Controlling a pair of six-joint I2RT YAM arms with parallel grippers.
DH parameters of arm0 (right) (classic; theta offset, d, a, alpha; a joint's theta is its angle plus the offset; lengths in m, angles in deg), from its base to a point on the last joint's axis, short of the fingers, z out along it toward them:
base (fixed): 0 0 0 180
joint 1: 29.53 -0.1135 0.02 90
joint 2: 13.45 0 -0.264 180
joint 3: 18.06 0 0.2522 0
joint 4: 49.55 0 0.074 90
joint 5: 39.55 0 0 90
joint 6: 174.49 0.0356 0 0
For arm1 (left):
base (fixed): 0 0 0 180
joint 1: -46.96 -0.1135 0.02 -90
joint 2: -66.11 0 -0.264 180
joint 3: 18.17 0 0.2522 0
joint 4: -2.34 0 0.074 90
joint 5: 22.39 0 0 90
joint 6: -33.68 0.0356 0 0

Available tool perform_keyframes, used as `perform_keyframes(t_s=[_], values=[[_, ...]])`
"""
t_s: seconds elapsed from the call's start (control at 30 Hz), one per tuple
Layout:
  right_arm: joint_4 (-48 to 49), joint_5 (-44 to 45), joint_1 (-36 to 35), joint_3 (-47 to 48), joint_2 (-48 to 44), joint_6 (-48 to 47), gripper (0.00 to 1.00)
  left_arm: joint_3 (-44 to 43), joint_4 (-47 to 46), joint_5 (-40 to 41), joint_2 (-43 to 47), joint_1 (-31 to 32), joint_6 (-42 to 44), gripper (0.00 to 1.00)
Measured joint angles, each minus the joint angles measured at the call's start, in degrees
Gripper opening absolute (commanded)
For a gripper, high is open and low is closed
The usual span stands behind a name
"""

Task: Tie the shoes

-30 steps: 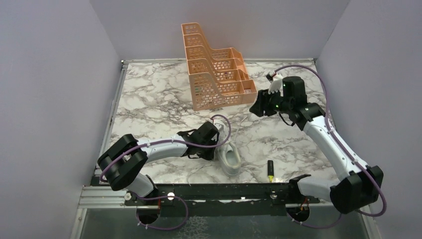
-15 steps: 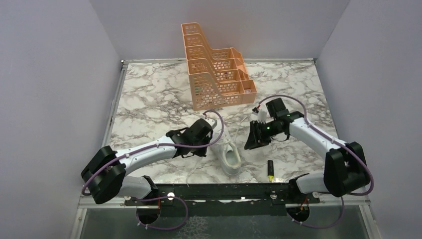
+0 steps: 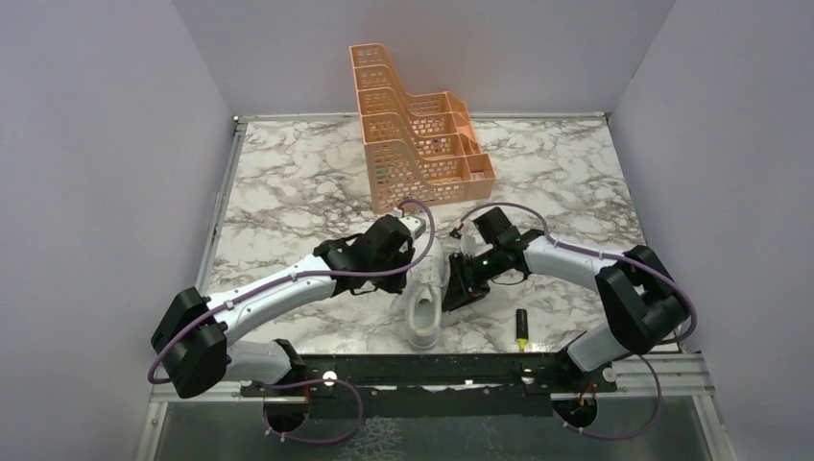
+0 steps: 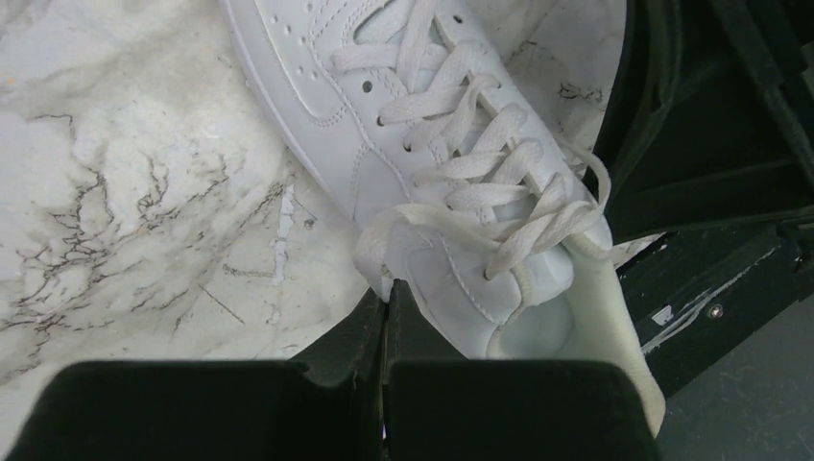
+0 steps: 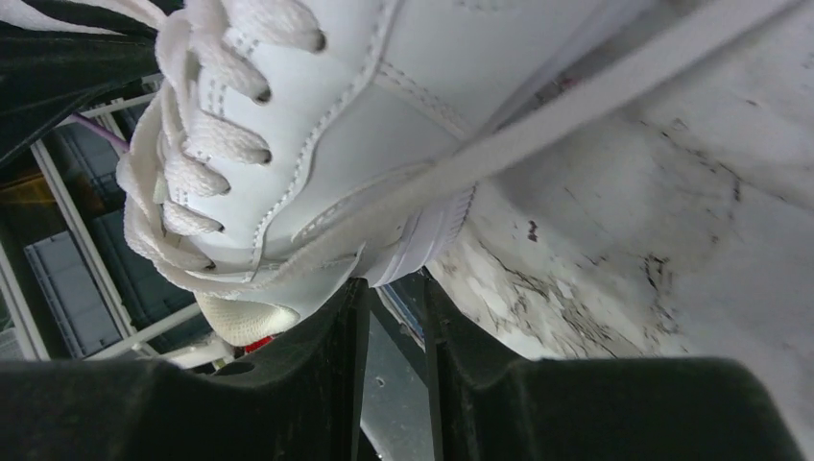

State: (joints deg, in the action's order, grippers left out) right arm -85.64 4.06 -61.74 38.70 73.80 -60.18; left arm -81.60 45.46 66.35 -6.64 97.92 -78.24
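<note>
Low in the middle of the overhead view, the white sneaker [image 3: 423, 315] lies on the marble tabletop [image 3: 288, 192] close to its near edge. Its toe points toward the top of the frame and its heel toward the bottom. It sits between the two sets of fingers.

The left fingers [image 4: 326, 384] meet the sneaker at its left side. In the left wrist view they fill the bottom edge and are pressed together, with only a thin seam between them. The collar sits to the right of their tips. The laces [image 4: 461, 144] are threaded up the sneaker but hang loose, and one loop at the collar drops right to the fingertips. Whether it is pinched there cannot be told.

The right fingers [image 5: 317, 375] come in from the right side of the sneaker. In the right wrist view they stand at the bottom with a narrow gap between them. The edge of the white sole is just above their tips. One lace runs across the sneaker's side from the upper right to the lower left of that frame, passing just above the tips. Nothing is clearly held in the gap.

A black pen [image 3: 521, 328] with a yellow tip lies on the tabletop just right of the right fingers. An orange stepped rack [image 3: 413, 134] stands well apart near the top of the overhead view.
</note>
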Motion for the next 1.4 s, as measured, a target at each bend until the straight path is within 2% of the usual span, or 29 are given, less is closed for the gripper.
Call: perform_keyframes(t_s=[0.13,0.27,0.37,0.47,0.6,0.7,0.87,1.13,1.27,1.4], values=[[-0.11,1.95,-0.66,1.51,-0.50,0.92,0.37,-1.77,1.20,0.04,0.00,-0.24,0.44,0.00],[-5.11,13.38,0.55,7.80,-2.73,-1.33,0.55,-2.27,1.84,0.04,0.02,-0.55,0.50,0.00],[-8.07,21.49,2.99,13.66,-2.95,-1.75,0.55,-2.27,2.47,0.04,0.42,-0.72,0.42,0.00],[-8.39,23.26,9.66,16.39,-2.62,0.44,0.53,-1.79,2.49,-0.02,1.92,-0.85,0.39,0.00],[-12.09,24.11,14.47,22.08,4.28,2.29,0.51,-0.74,2.45,-0.17,4.04,-0.98,0.50,0.00],[-12.94,23.74,14.12,25.57,10.38,3.02,0.50,-0.44,2.32,-0.15,4.66,-0.98,0.61,0.00],[-13.55,20.06,13.22,25.53,14.86,5.29,0.47,-0.17,1.20,-0.13,5.75,-0.98,0.55,0.00],[-6.99,12.15,11.06,13.27,14.82,13.81,0.47,3.96,-1.36,-0.44,9.68,-0.98,-2.29,0.00],[-6.54,13.27,10.88,13.38,12.35,9.81,0.47,5.27,-1.64,-0.66,10.97,-0.98,-3.04,0.00],[-7.74,16.26,10.82,19.19,7.15,-1.79,0.49,6.34,-2.14,-0.61,12.39,-0.98,-3.93,0.00]])
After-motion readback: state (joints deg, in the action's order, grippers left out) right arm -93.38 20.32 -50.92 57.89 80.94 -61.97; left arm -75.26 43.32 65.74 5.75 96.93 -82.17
